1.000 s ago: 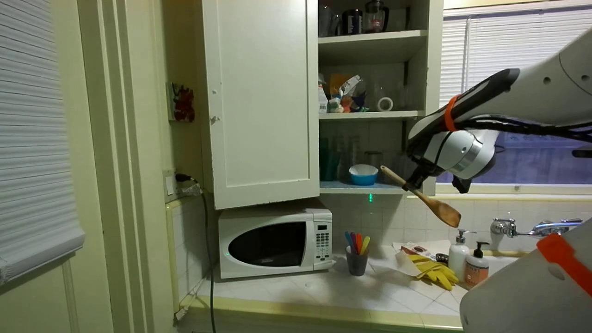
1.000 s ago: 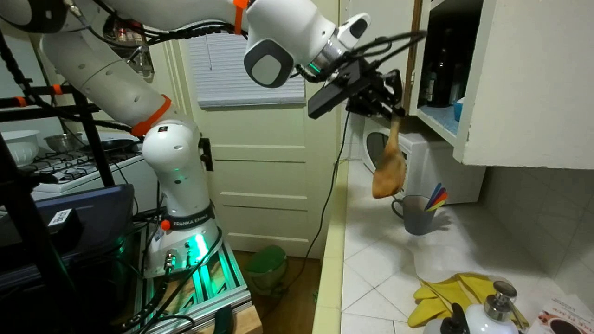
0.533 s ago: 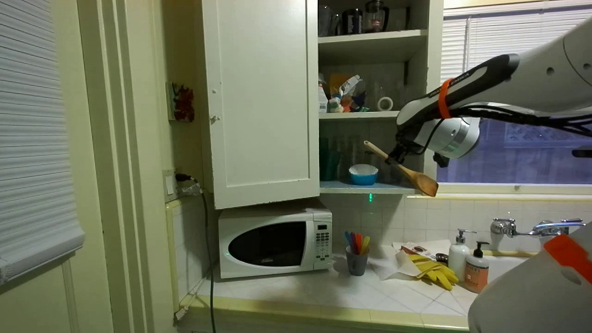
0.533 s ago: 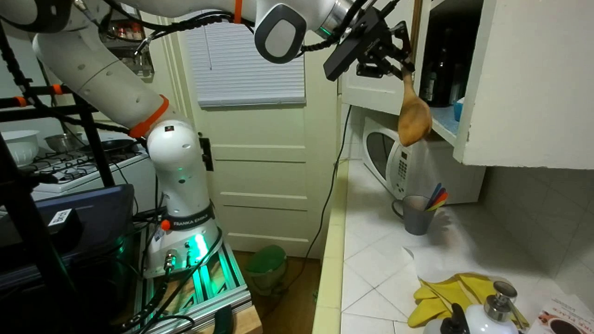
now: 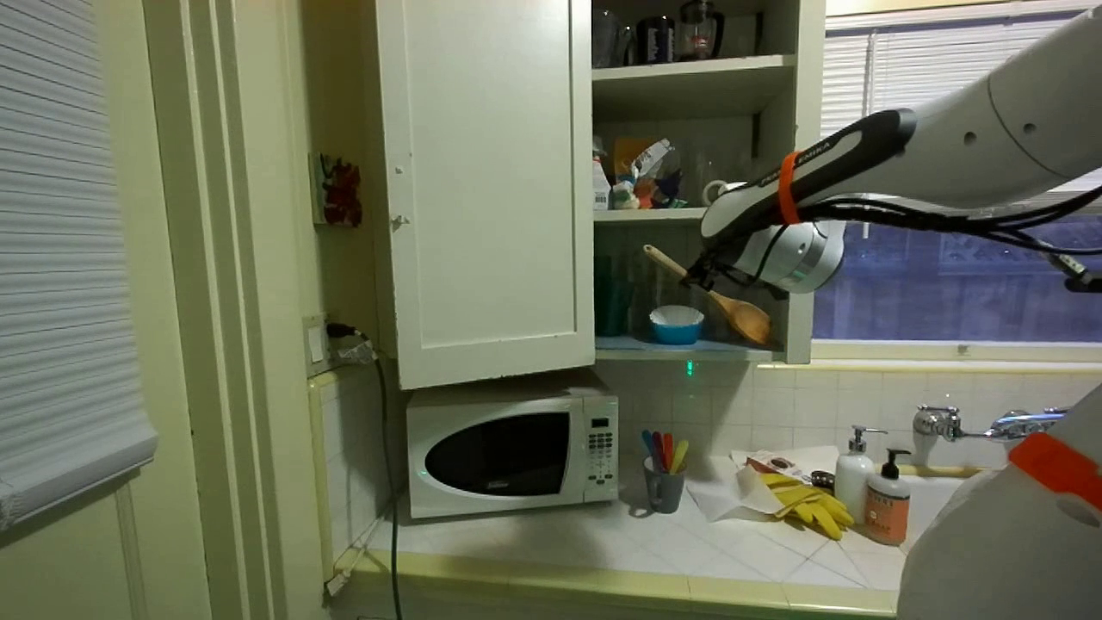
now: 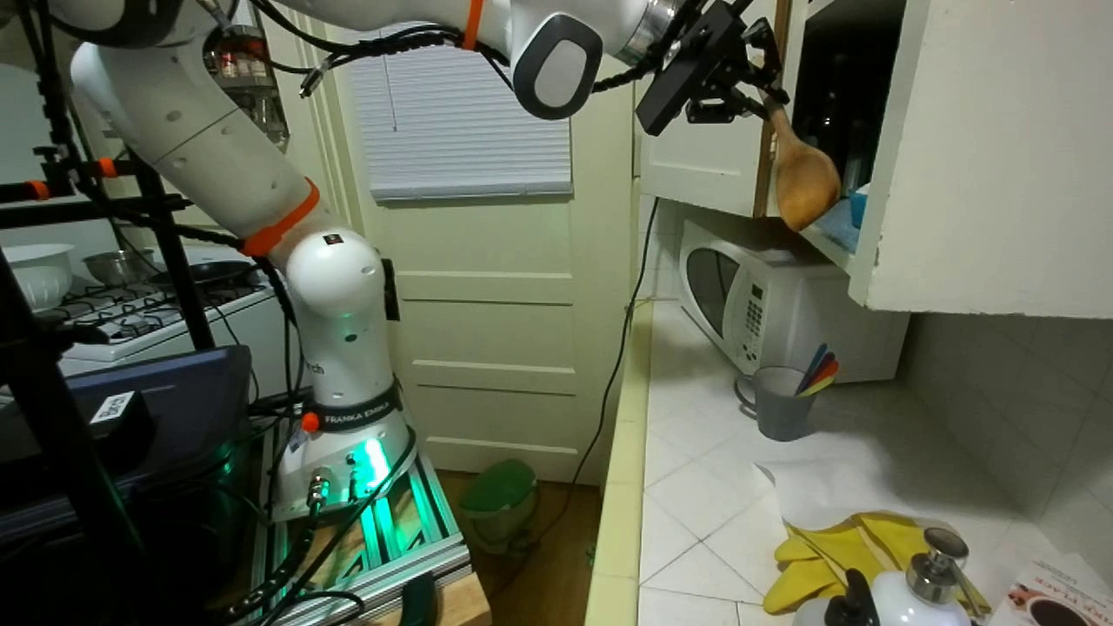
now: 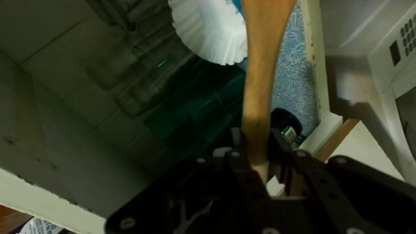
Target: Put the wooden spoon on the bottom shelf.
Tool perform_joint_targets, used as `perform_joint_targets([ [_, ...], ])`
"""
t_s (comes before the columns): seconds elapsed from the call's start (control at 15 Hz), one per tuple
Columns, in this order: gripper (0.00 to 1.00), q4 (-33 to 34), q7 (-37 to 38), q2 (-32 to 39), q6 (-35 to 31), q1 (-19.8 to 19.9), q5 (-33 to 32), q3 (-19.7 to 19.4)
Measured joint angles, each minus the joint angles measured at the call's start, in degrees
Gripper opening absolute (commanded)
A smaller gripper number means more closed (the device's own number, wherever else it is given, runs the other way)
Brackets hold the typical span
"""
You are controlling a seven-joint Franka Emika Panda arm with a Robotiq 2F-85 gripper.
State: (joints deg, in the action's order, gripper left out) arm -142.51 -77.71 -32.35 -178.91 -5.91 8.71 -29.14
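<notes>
Wooden spoon (image 5: 736, 314), held up by the black pincer (image 7: 256, 138) of a white robot arm (image 6: 335, 278) at the lowest opening of a white kitchen cabinet (image 5: 807, 103). In an exterior view the spoon slants, its handle end high on the left and its broad head low on the right, close to the bottom shelf (image 5: 637, 354); whether head and shelf touch cannot be told. The pincer is closed about the handle, its jaws one on each side with only the wood between them.

The bottom shelf has a blue patterned liner (image 7: 294, 74). On it, near the spoon, sits a small blue bowl (image 5: 677, 332) with a white fluted inside; in the wrist view the neck of the spoon overlaps it. Dark green ware (image 7: 208, 107) stands in shadow beside the bowl. Above, the middle shelf (image 5: 654, 215) carries crinkled bags (image 5: 641, 176), and the top shelf (image 5: 689, 69) several containers (image 5: 659, 39). The cabinet door (image 5: 491, 189) is open, to the left of the shelves in an exterior view.

Below, on a white tiled surface (image 5: 568, 542) with a yellow edge, are a white microwave (image 5: 512, 452), a grey mug (image 5: 664, 491) of bright-coloured handles (image 5: 668, 451), yellow gloves (image 5: 805, 499), a white pump bottle (image 5: 853, 482) and an orange-labelled one (image 5: 887, 508).
</notes>
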Motion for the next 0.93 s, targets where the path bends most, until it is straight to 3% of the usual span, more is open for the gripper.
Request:
perform_joint_targets([
  [0.67, 0.06, 1.06, 1.22, 13.21, -17.79, -1.57, -0.60, -2.25],
  [0.93, 0.06, 3.71, 1.57, 18.02, -21.27, -3.54, -3.57, -3.88],
])
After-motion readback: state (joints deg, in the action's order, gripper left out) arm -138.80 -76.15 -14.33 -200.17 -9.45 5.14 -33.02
